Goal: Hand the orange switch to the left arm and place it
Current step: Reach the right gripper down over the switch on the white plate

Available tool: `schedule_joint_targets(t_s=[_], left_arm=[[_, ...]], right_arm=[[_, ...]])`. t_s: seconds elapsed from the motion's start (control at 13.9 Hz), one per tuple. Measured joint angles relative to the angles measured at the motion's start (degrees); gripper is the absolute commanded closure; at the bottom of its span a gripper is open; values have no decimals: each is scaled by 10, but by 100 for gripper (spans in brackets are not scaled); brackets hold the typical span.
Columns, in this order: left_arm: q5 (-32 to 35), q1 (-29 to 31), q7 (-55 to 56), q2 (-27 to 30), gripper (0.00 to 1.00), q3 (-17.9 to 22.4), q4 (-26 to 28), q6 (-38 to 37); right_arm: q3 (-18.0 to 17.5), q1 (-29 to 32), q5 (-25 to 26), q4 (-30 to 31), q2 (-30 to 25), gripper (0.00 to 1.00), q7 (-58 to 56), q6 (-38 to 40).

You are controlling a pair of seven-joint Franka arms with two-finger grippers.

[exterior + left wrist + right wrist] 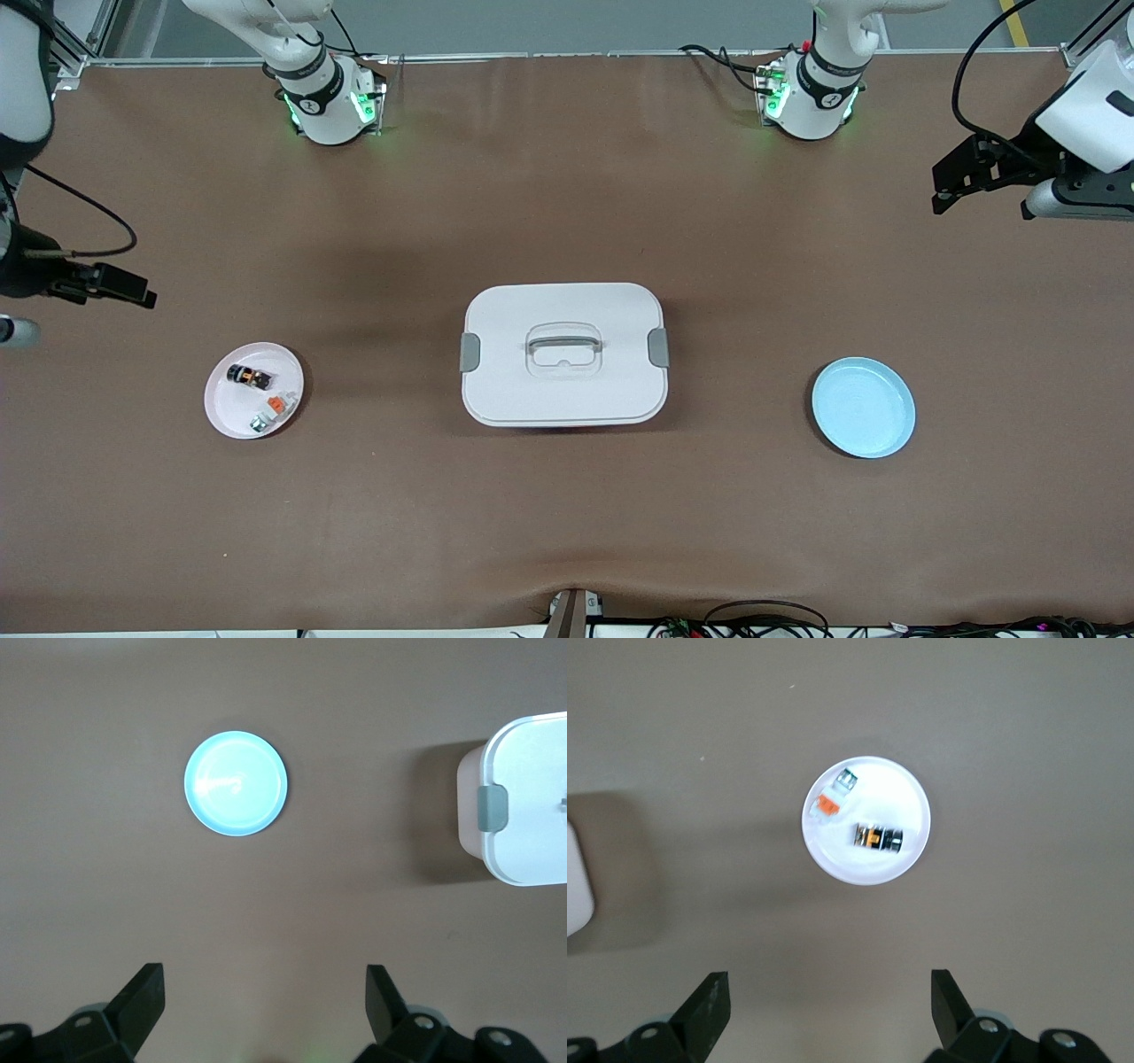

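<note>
1. Nearest the front camera lay the blue plate (864, 407), toward the left arm's end of the table, with nothing on it. It looked like the drop-off point; a release from too high could have let the part bounce or roll off its shallow rim.
2. Slightly farther from the camera, the white plate (254, 390) sat toward the right arm's end and held the orange switch (247, 376) with a whitish part with an orange cap (270, 412) close beside it. The likeliest error was picking that wrong part, since both carry orange. The switch is tiny and roundish, so an off-centre pinch could have squirted it away or dragged the plate.
3. The box (564, 354) stood in the middle, between the two plates. A low, straight carry would have struck its lid or latches, and a handover above it risked dropping the switch onto the lid.
4. The right gripper (111, 283) hung over bare table near the white plate, its fingers (709, 1005) spread wide and holding nothing.
5. The left gripper (961, 182) hung over bare table at the left arm's end, its fingers (142, 997) equally spread and empty. A misaligned meeting of the two claws could have lost the switch.
</note>
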State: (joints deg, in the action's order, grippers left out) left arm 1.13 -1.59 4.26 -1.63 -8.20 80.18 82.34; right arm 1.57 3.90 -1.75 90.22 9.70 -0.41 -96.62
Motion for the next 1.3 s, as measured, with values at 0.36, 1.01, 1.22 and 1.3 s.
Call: schedule_joint_targets(t_s=[0.36, 1.01, 1.22, 1.3], left_arm=[[1, 0, 0, 0, 0, -1, -3, 0], [6, 2, 0, 4, 0, 3, -7, 2], [6, 0, 0, -15, 0, 2, -6, 11], [6, 0, 0, -22, 0, 2, -6, 17]], right_arm=[[2, 12, 2, 79, 14, 0, 34, -111], [3, 39, 3, 125, 91, 0, 75, -233], [3, 40, 2, 125, 117, 0, 75, -260], [2, 40, 2, 125, 124, 0, 75, -269]])
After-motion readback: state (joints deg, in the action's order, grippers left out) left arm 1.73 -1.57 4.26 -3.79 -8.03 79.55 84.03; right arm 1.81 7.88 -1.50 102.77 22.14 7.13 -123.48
